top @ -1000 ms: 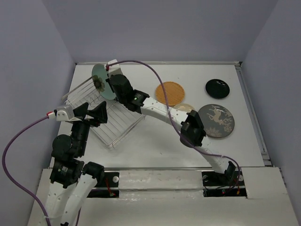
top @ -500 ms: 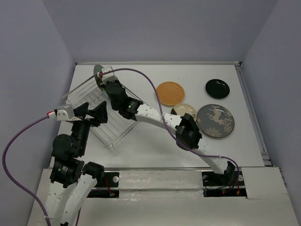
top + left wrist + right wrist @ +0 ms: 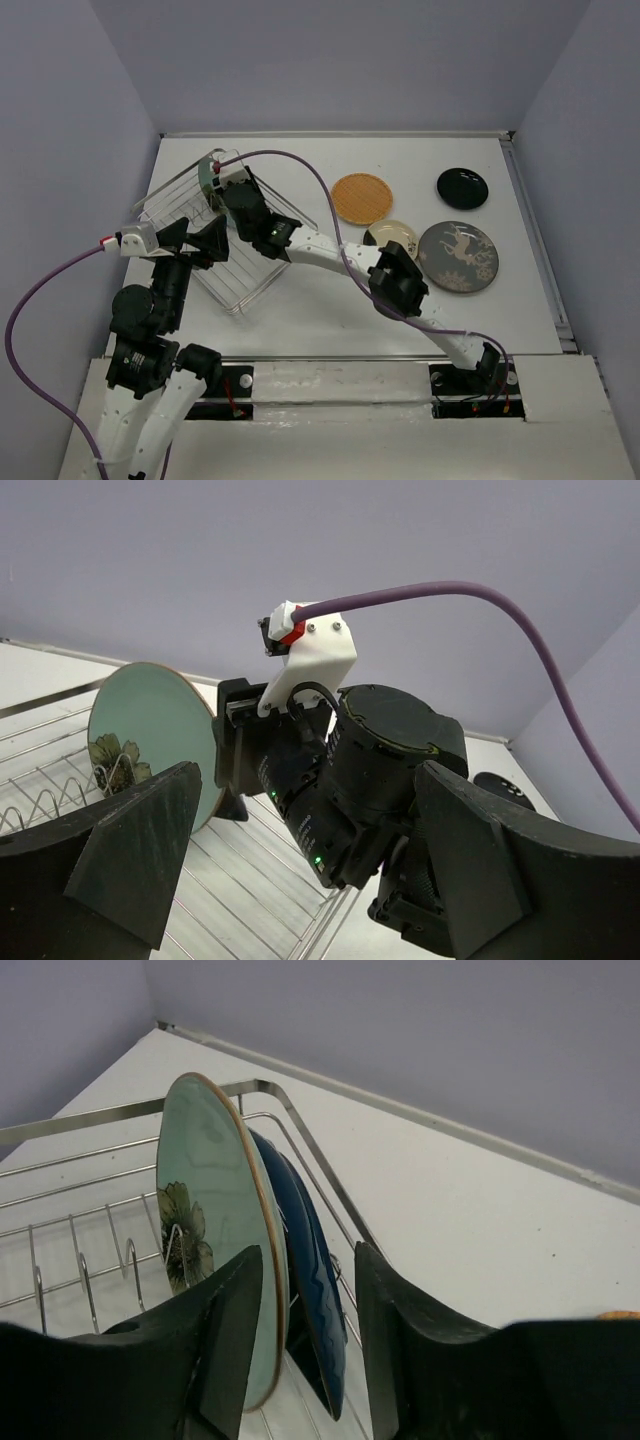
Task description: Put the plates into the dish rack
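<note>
The dish rack (image 3: 250,280) sits at the table's left. A pale teal plate with a flower (image 3: 205,1230) stands upright among its tines at the far corner, and a dark blue plate (image 3: 315,1280) leans right behind it. My right gripper (image 3: 222,182) is at that corner, open. In the right wrist view the right gripper (image 3: 307,1255) straddles both plates' rims without clamping them. My left gripper (image 3: 195,240) hovers open over the rack's near left part, holding nothing. The orange (image 3: 362,198), black (image 3: 462,187) and grey deer (image 3: 460,257) plates lie flat on the table at the right. The cream plate (image 3: 393,233) is partly hidden by the right arm.
The right arm (image 3: 320,245) stretches diagonally across the table and over the rack's right corner. Its purple cable (image 3: 300,175) arcs above the rack. In the left wrist view the right gripper's body (image 3: 370,770) fills the space between the left fingers. Walls enclose the table.
The right gripper has carried the teal plate down and left into the rack beside the blue plate, and its jaws have opened. The left arm has not moved.
</note>
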`<move>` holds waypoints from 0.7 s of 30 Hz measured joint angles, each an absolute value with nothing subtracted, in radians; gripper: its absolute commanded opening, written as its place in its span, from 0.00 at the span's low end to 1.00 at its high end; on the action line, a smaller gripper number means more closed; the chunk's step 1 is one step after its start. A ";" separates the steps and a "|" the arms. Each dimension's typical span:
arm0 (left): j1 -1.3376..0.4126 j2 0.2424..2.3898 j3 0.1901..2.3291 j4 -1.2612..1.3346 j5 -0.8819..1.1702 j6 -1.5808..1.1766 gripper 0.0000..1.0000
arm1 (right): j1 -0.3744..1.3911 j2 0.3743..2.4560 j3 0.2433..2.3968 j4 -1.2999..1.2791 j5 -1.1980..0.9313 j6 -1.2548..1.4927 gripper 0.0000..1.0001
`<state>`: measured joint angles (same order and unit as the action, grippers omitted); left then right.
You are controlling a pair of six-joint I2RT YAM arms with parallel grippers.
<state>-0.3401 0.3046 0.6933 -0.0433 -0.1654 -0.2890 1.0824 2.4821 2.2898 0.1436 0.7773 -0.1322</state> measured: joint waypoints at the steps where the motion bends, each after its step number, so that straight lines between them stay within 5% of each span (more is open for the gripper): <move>1: -0.340 0.305 0.693 -0.043 -0.165 -0.289 0.99 | 1.082 2.481 2.290 0.150 0.778 -0.133 0.62; 8: -0.340 0.305 0.693 -0.043 -0.165 -0.289 0.99 | 1.082 2.381 2.173 0.139 0.760 -0.102 0.65; 16: -0.342 0.305 0.693 -0.044 -0.158 -0.289 0.99 | 1.024 1.736 1.415 0.112 0.567 0.189 0.60; 21: -0.348 0.305 0.693 -0.043 -0.144 -0.290 0.99 | 0.736 1.356 0.907 0.117 0.388 0.516 0.60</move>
